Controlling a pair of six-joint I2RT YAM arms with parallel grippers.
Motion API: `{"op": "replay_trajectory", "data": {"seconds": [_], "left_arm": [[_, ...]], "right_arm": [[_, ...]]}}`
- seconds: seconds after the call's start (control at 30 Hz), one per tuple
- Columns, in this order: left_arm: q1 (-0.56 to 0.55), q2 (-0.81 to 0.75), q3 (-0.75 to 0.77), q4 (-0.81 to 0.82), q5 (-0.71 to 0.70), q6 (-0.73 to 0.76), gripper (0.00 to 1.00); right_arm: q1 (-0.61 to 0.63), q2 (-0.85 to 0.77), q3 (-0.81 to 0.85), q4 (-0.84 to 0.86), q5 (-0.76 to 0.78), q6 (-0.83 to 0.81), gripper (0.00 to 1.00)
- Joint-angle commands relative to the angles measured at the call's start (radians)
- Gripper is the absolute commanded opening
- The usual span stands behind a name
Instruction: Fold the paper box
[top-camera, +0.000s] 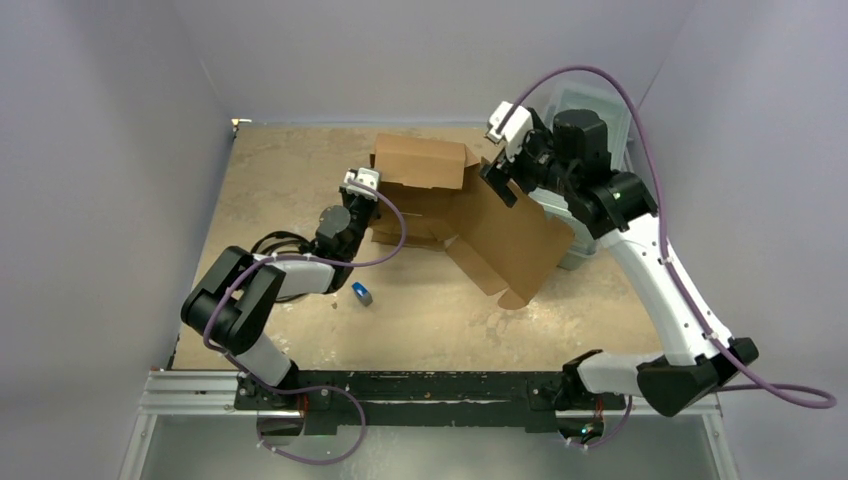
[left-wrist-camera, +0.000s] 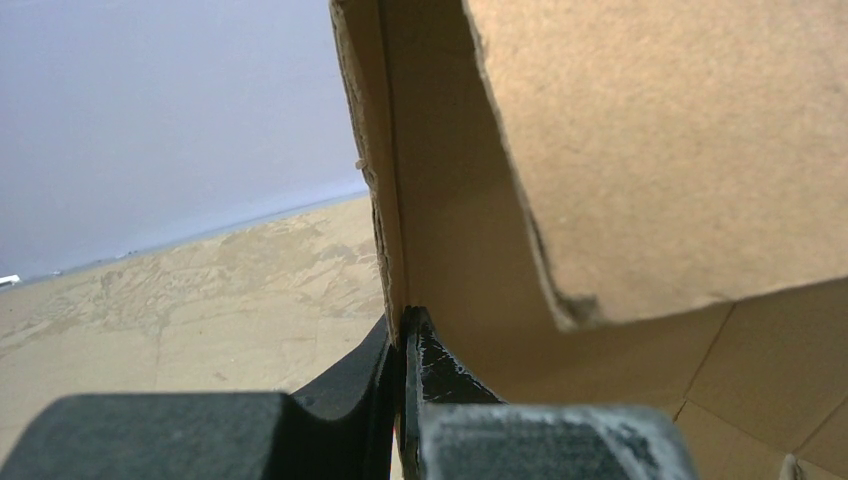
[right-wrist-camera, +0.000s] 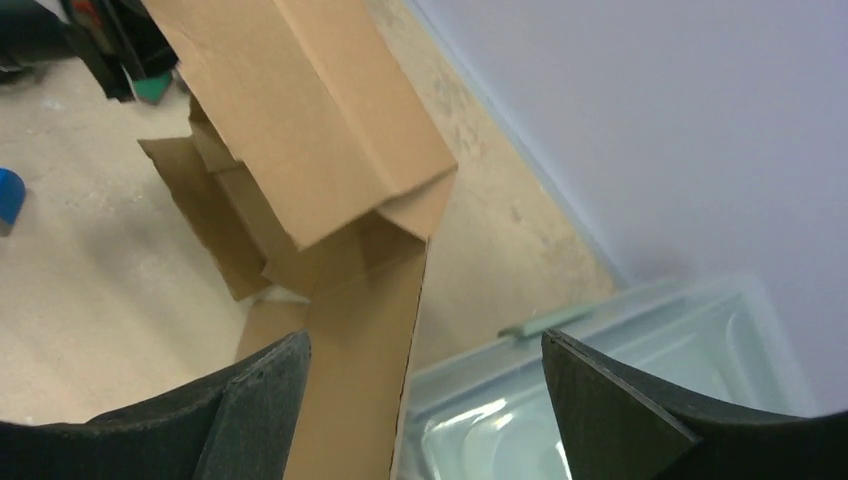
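Left gripper (left-wrist-camera: 404, 335) pinched edge of paper box (top-camera: 500, 235) wall. Right gripper (right-wrist-camera: 425, 345) spread wide, raised box panel standing between jaws; clear plastic bin (right-wrist-camera: 640, 380) below.

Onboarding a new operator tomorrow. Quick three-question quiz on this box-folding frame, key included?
1. True or false: the left gripper is shut on an edge of the paper box.
2. The right gripper is: A open; B shut on the box; C out of view.
3. Fill in: the small object lying near the left gripper is ___ in colour.
Key: 1 true; 2 A; 3 blue.
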Motion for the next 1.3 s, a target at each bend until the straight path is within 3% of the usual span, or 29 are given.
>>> {"op": "replay_trajectory", "data": {"seconds": [0.0, 0.2, 0.4, 0.53, 0.8, 0.93, 1.07, 1.27], "left_arm": [[-0.008, -0.028, -0.005, 0.026, 0.016, -0.02, 0.0], [-0.009, -0.045, -0.021, 0.037, 0.022, -0.032, 0.0], [-0.015, -0.053, -0.031, 0.062, 0.023, -0.045, 0.0], [-0.023, -0.057, -0.031, 0.067, 0.027, -0.05, 0.0], [-0.037, -0.048, -0.03, 0.076, 0.025, -0.045, 0.0], [-0.039, -0.037, -0.027, 0.081, 0.026, -0.036, 0.0], [-0.039, -0.013, -0.026, 0.101, 0.03, -0.026, 0.0], [-0.037, 0.025, -0.018, 0.143, 0.045, -0.031, 0.0]], "right_arm": [[-0.02, -0.036, -0.122, 0.07, 0.066, 0.126, 0.86], [-0.035, -0.062, -0.201, 0.104, 0.168, 0.155, 0.69], [-0.039, -0.069, -0.222, 0.1, 0.138, 0.215, 0.17], [-0.038, -0.058, -0.201, 0.104, 0.12, 0.284, 0.01], [-0.037, 0.043, -0.075, 0.069, -0.079, 0.455, 0.0], [-0.036, 0.047, -0.099, 0.077, -0.146, 0.486, 0.01], [-0.036, 0.029, -0.174, 0.104, -0.13, 0.484, 0.1], [-0.037, -0.005, -0.213, 0.141, -0.072, 0.47, 0.14]]}}
